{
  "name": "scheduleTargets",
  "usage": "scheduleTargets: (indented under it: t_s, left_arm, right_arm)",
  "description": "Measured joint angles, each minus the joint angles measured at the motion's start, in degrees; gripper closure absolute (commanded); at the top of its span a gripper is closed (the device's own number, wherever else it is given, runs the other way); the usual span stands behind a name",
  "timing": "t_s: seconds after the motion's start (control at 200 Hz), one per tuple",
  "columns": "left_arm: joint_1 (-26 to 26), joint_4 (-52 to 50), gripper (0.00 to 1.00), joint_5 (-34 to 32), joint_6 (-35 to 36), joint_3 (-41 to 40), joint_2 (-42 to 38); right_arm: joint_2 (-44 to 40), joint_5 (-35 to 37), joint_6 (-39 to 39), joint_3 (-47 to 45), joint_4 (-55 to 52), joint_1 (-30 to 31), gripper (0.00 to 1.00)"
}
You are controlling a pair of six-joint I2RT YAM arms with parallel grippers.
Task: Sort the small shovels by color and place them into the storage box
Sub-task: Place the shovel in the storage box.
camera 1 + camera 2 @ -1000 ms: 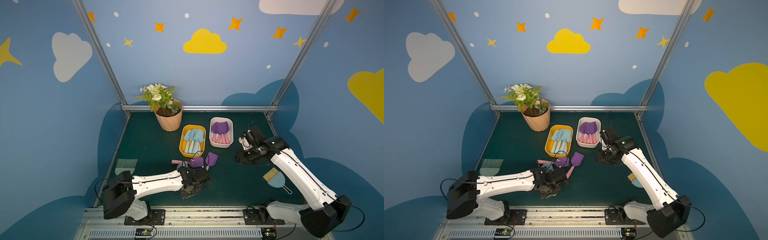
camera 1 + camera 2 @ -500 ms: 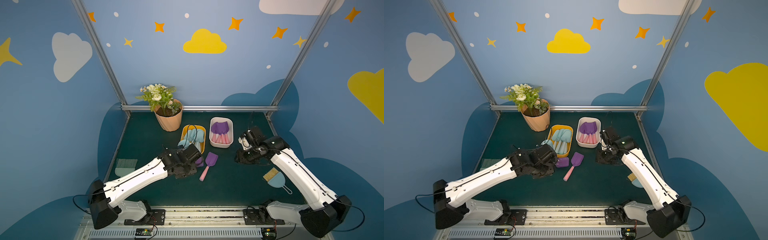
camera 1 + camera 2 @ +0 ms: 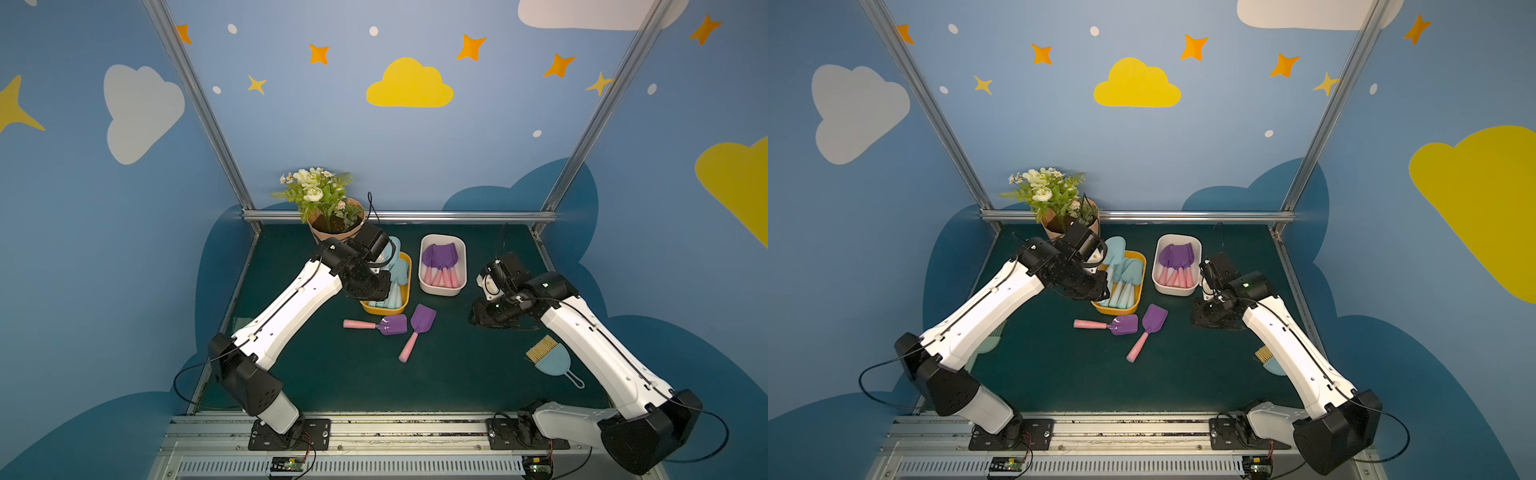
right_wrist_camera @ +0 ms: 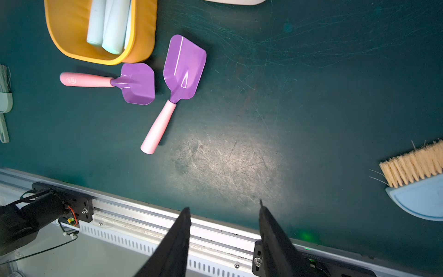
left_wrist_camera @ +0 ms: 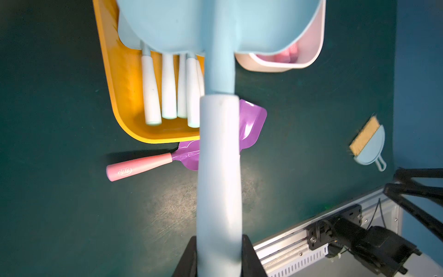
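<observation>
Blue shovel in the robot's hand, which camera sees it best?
The left wrist view: the blue shovel fills the picture, its handle clamped in the left gripper. Both top views show only its blade peeking past the left arm. The right wrist view misses it.

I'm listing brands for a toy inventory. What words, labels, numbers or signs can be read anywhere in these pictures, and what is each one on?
Nothing here reads clearly.
Pink handle of the purple shovel lying beside the yellow box: one small raised script mark, too blurred to read in either wrist view.
Elsewhere: no writing shows.
</observation>
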Motion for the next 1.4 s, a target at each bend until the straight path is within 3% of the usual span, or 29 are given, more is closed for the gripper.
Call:
scheduleTargets:
  t_s: [0.466,1.402]
  left_arm:
    - [4.5,-6.5,0.97,1.0,8.7,7.7,16.3]
    - [8.5,-6.2,0.97,-0.4,11.2,13.7,26.7]
  right_arm:
    - [0.1,0.0,0.0,0.0,0.0,0.0,0.52]
    - [1.4,0.0,-0.1,0.0,-0.1,0.0,0.53]
